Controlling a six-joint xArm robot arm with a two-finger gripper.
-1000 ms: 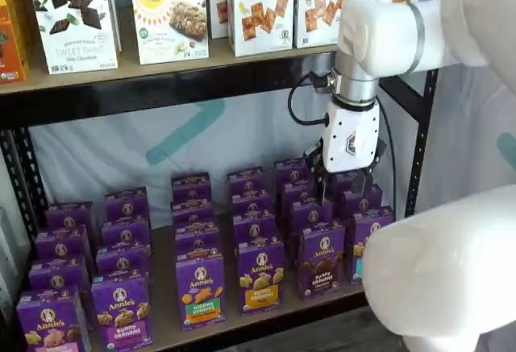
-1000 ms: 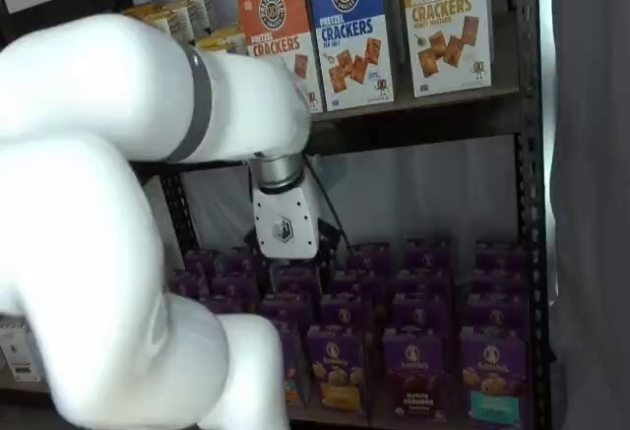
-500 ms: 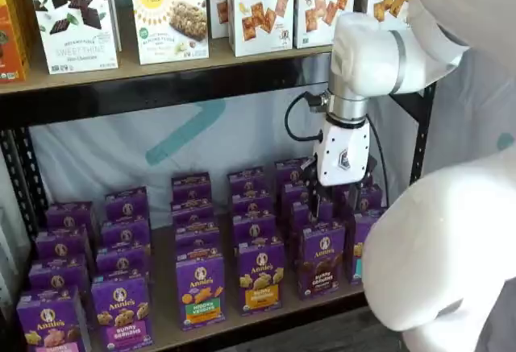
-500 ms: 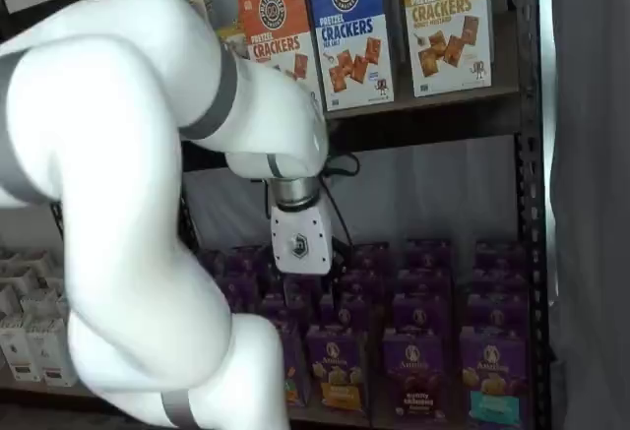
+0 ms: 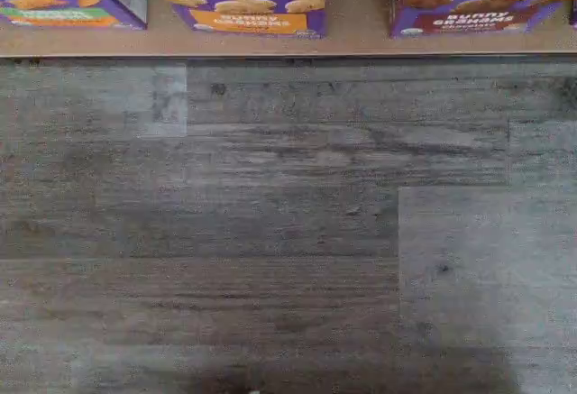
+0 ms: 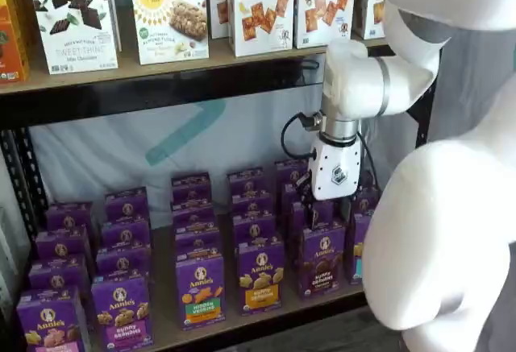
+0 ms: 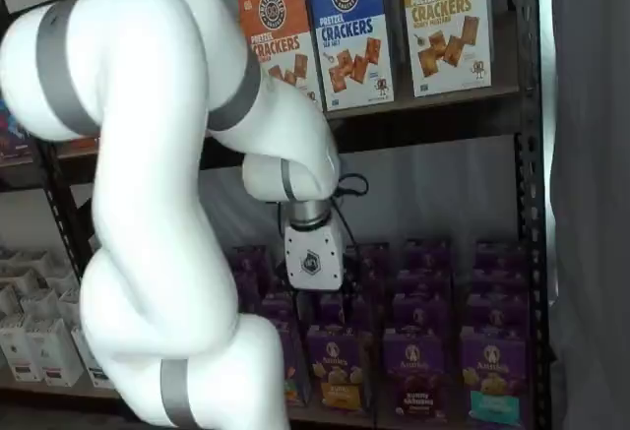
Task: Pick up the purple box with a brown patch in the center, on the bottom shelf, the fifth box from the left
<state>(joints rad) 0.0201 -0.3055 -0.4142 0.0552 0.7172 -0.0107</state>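
Since a second ago the arm point(image 6: 419, 231) has swung in and dropped. The tool point(image 6: 311, 209) now hangs lower, and in that shelf view it sits a bit further left, over the right-hand columns of purple cartons.

Closest to you is the big white arm, which blocks a good chunk of both shelf views. The tool's white body is easy to spot. The black fingers under it are just a dark shape against the cartons, so you can't tell how far apart they are. Nothing is visibly in them.

The wrist view shows mostly grey plank floor point(image 5: 270, 232), then the front edge of the lower desk point(image 5: 361, 38).

The purple box point(image 6: 322, 259) stands upright in the front row of that lower desk, brown patch facing you. It's just below and in front of the tool, not touched. On its left is the carton with the orange panel point(image 6: 260, 275), then the green-panel carton point(image 6: 200, 287). On its right is a teal-bottomed carton point(image 7: 489, 379).

More purple cartons line up in rows behind. Further back hangs a pale sheet point(image 6: 161, 151). Above it the upper desk point(image 6: 161, 66) carries the cracker boxes point(image 6: 262, 6).
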